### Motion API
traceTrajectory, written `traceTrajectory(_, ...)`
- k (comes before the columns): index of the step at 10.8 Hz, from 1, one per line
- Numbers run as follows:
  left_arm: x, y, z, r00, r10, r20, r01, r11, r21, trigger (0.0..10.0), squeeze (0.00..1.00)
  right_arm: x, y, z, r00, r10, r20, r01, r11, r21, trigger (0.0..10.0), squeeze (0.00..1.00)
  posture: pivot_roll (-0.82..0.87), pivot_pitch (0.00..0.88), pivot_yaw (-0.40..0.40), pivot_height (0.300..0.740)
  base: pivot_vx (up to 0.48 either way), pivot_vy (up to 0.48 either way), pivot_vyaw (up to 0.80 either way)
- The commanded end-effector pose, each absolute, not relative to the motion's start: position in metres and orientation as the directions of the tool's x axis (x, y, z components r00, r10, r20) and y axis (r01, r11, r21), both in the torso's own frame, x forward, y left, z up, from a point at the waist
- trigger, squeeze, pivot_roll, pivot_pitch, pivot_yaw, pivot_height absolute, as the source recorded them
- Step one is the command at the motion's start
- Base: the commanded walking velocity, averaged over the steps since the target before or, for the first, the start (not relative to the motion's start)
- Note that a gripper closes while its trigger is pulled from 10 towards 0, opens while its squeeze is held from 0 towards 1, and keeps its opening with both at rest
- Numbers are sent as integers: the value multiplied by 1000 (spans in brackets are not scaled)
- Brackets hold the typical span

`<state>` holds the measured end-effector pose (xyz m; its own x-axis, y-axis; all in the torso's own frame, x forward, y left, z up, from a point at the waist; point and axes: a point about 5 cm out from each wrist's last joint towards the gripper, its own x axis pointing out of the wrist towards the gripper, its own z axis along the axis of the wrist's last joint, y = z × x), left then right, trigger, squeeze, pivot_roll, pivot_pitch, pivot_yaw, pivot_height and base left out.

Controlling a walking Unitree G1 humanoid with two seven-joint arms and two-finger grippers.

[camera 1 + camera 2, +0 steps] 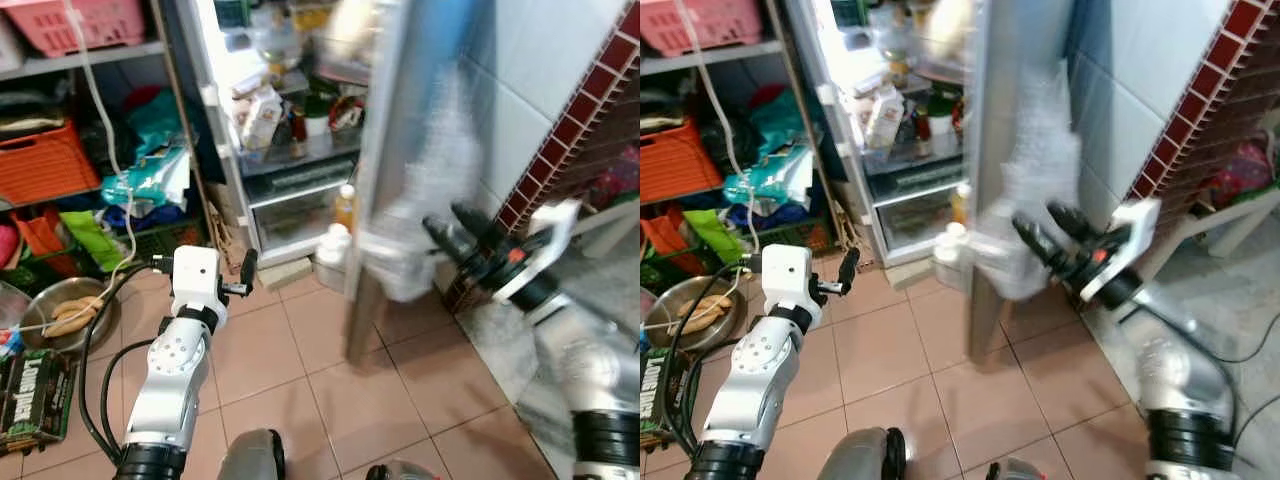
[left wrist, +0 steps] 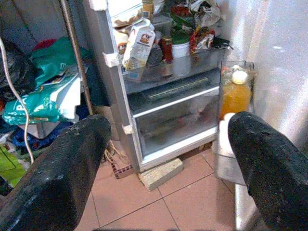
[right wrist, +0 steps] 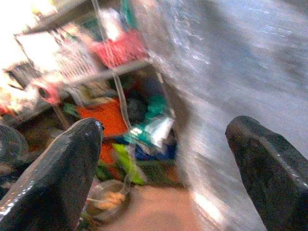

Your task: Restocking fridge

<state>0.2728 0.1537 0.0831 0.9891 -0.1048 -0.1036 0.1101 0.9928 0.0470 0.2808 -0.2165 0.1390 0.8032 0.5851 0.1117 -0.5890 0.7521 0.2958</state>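
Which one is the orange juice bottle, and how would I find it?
Look at the open fridge, then at its door swung out on the right. Low down in the door's clear shelf stands the juice bottle, next to a white bottle. It is the one filled with bright orange drink and topped by a pale cap.

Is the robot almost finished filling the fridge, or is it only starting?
Hard to say. Done: the fridge stands open, its shelves crowded with cartons and jars, and an orange juice bottle sits in the door rack. In hand: nothing. The right gripper is open beside the blurred fridge door, so the door seems to be moving; the left gripper is open and empty, in front of the fridge. Left: any further items to load cannot be made out.
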Motion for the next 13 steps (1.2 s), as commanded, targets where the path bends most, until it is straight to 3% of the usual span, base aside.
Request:
traceTrajectory(1,273,153,82,987,-119,-110,125,991,54,10000,0,283,-218,138,826,558,80,-559,791,248,10000,0,43,16,26,740,0,0,0)
traceTrajectory(2,272,152,82,986,-123,-111,130,990,54,10000,0,286,-216,129,877,480,29,-477,860,179,10000,0,47,18,20,740,0,0,0)
traceTrajectory(6,267,150,77,984,-124,-126,130,991,44,10000,0,291,-191,107,930,368,14,-366,920,137,10000,0,67,21,16,740,0,0,667)
traceTrajectory(11,265,157,74,990,-59,-129,65,997,46,10000,0,286,-211,98,994,104,17,-103,995,-14,10000,0,51,45,22,740,0,0,0)
traceTrajectory(13,269,156,77,991,-56,-120,61,998,34,10000,0,283,-201,91,997,67,23,-67,997,-29,10000,0,46,43,32,740,0,0,0)
